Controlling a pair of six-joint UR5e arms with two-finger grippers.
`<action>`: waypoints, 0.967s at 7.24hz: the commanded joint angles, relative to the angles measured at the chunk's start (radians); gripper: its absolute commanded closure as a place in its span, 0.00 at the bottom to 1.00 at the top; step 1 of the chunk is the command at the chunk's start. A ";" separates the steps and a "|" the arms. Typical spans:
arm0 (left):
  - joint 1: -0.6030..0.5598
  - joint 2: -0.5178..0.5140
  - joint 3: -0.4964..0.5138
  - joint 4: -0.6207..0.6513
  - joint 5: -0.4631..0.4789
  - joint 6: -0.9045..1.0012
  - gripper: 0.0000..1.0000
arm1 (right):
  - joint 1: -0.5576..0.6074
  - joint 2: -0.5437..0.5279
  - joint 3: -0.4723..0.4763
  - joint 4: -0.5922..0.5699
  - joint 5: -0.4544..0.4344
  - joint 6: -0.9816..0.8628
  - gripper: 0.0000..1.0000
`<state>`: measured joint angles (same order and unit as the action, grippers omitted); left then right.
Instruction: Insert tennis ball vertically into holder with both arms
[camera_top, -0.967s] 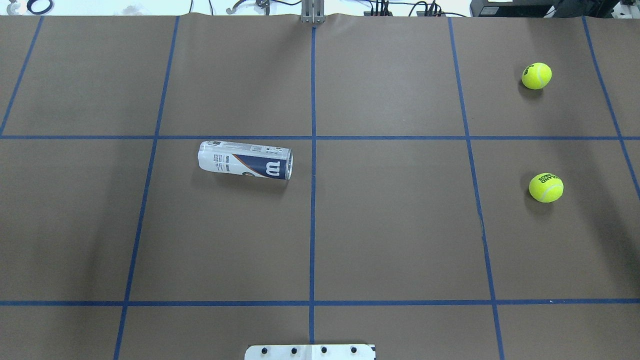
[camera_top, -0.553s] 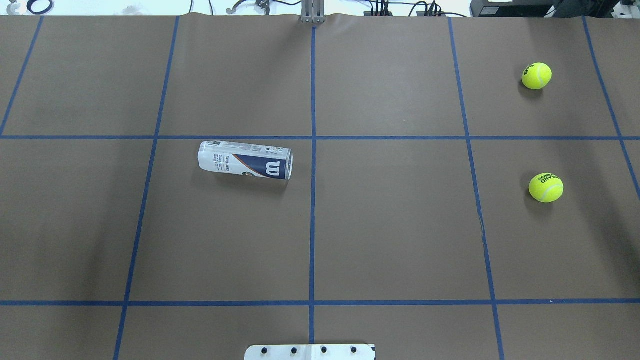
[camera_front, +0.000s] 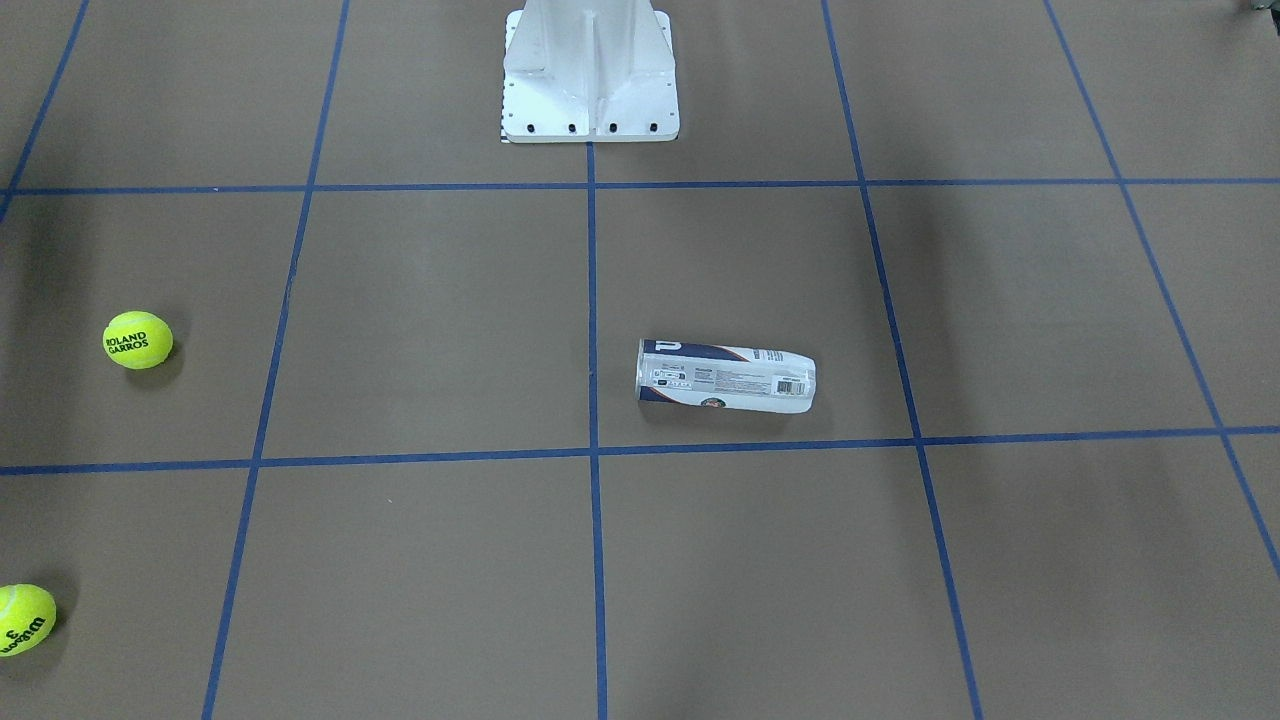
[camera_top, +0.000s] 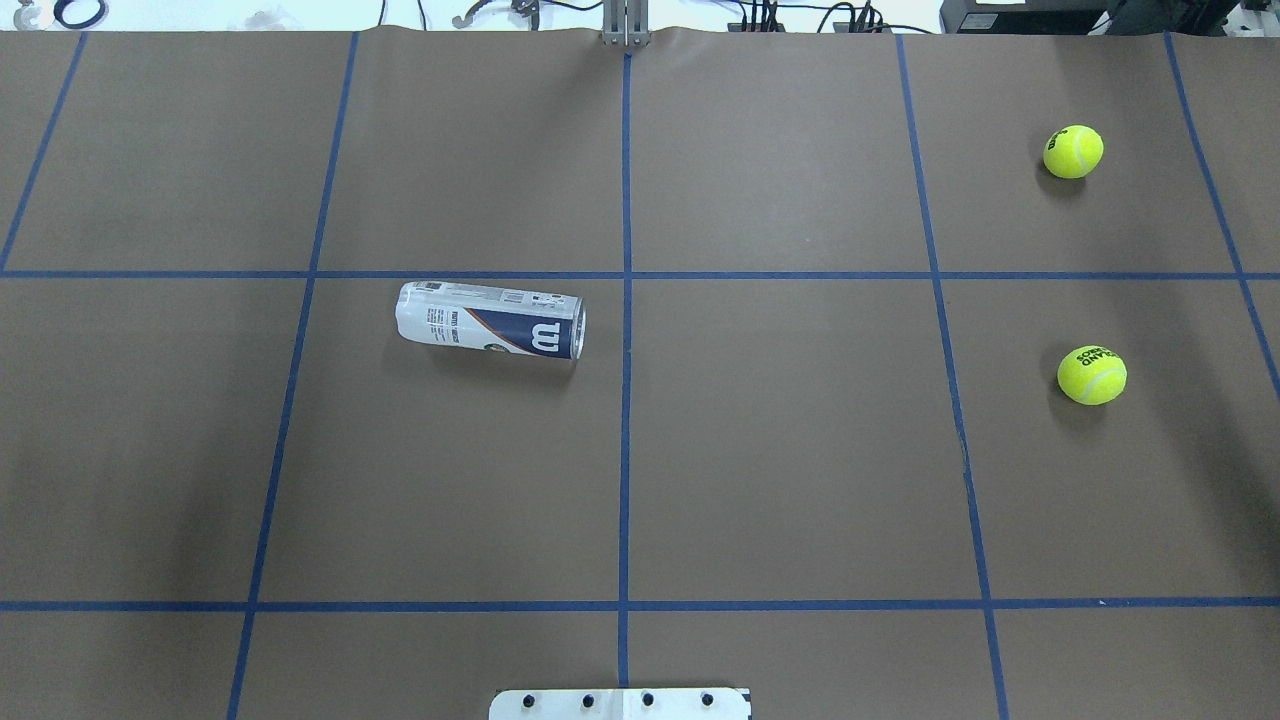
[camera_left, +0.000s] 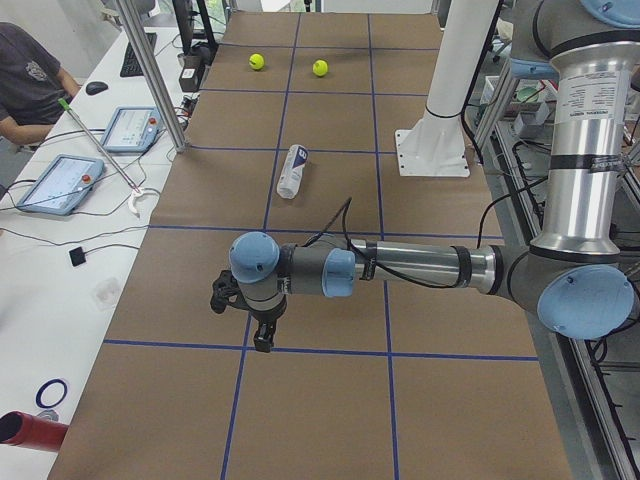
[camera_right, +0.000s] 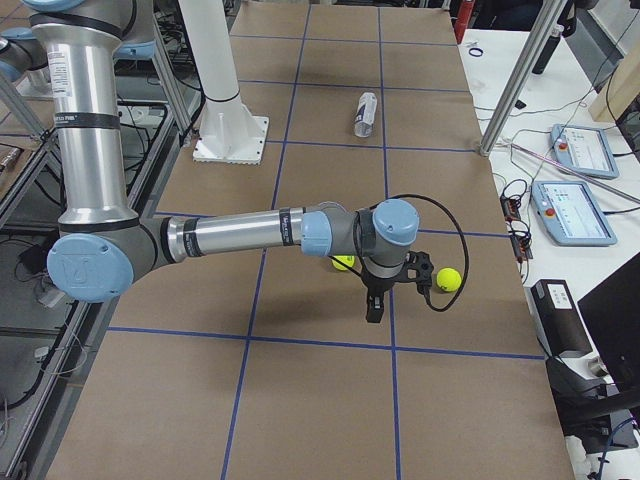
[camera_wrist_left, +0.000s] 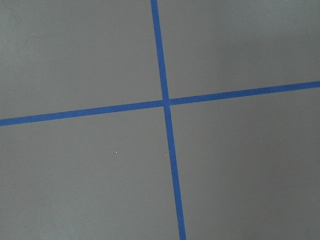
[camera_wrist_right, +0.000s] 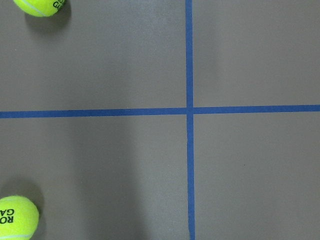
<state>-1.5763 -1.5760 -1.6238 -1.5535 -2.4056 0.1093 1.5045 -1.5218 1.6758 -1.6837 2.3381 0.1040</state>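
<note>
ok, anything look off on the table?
The holder lies on its side, slightly askew to the blue grid, not upright as insertion needs. Both tennis balls sit loose far to its right. Nothing spilled.

The worktop (camera_top: 780, 450) is being covered by brown paper and is being divided into squares by blue tape lines (camera_top: 625, 400). Beside it, a white side table (camera_left: 40, 270) is being occupied by a near tablet (camera_left: 60, 183) and a far tablet (camera_left: 130, 128). A person (camera_left: 25, 75) is being seated there. A red cylinder (camera_left: 25, 430) and a blue ring (camera_left: 50, 392) are being kept at its near end.
</note>
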 joint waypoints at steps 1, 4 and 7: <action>0.001 0.001 0.004 -0.002 -0.003 0.000 0.00 | -0.001 0.002 0.002 -0.001 0.004 0.000 0.00; 0.004 -0.010 -0.016 -0.019 -0.059 -0.007 0.00 | -0.001 0.003 0.016 0.001 0.018 0.000 0.00; 0.036 -0.022 -0.036 -0.129 -0.064 -0.039 0.02 | -0.001 0.005 0.021 0.001 0.020 0.002 0.00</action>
<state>-1.5570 -1.5947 -1.6537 -1.6537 -2.4662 0.0884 1.5033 -1.5177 1.6945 -1.6828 2.3574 0.1046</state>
